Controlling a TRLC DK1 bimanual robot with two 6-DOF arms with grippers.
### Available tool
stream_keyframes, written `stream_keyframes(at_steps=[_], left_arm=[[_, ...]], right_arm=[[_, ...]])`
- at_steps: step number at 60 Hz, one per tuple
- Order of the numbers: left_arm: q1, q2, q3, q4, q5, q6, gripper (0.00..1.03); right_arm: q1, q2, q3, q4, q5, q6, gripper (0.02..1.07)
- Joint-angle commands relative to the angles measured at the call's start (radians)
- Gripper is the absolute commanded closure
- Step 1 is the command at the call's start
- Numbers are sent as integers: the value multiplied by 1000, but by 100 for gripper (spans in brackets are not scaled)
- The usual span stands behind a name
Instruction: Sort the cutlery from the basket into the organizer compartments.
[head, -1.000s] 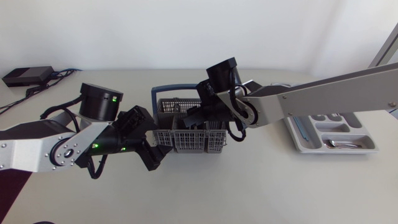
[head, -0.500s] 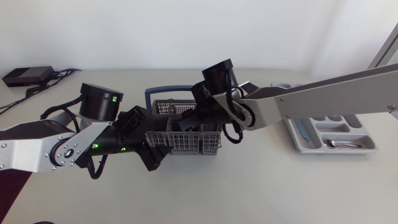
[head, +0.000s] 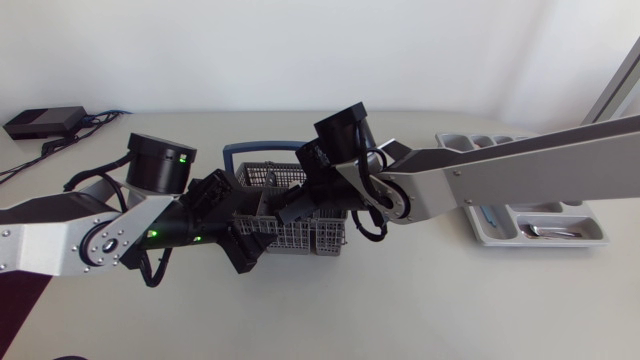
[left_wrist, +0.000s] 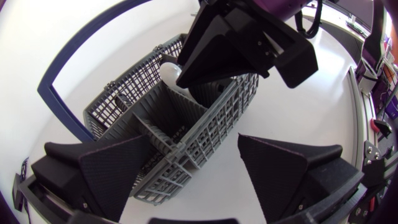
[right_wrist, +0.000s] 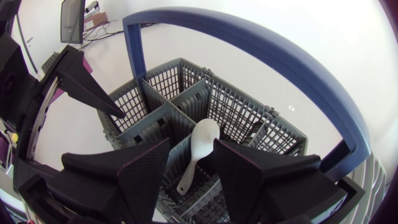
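The basket (head: 300, 238) sits mid-table. It is a grey plastic lattice of square holes split by cross walls, with a stiff blue hoop handle (head: 262, 150) arching over its 12 o'clock side. The left gripper (left_wrist: 194, 142) stands wide at the basket's 8 o'clock corner, with the corner wall between its matte wedges. One wedge is close against the mesh and the other clear of it — a brace, I judge, so the light basket does not slide.

The right gripper (right_wrist: 191, 144) reaches in from 3 o'clock, its fingers narrowly parted either side of a white spoon (right_wrist: 202, 138), smooth and glossy, lying slantwise in a compartment. Gaps show on both sides — not pinched yet. The organizer (head: 495, 238), a pale moulded tray, waits at the table's 3 o'clock with one metal piece (head: 548, 232) already in it.
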Motion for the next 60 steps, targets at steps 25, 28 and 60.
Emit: stream_keyframes(at_steps=[25, 28, 60], left_arm=[[35, 55, -32, 69, 14, 14, 6], [37, 61, -40, 83, 14, 16, 6], [49, 127, -40, 163, 14, 14, 6]], right_arm=[[31, -23, -21, 60, 114, -6, 54], [35, -15, -19, 62, 127, -4, 54], [37, 69, 7, 87, 147, 16, 54]])
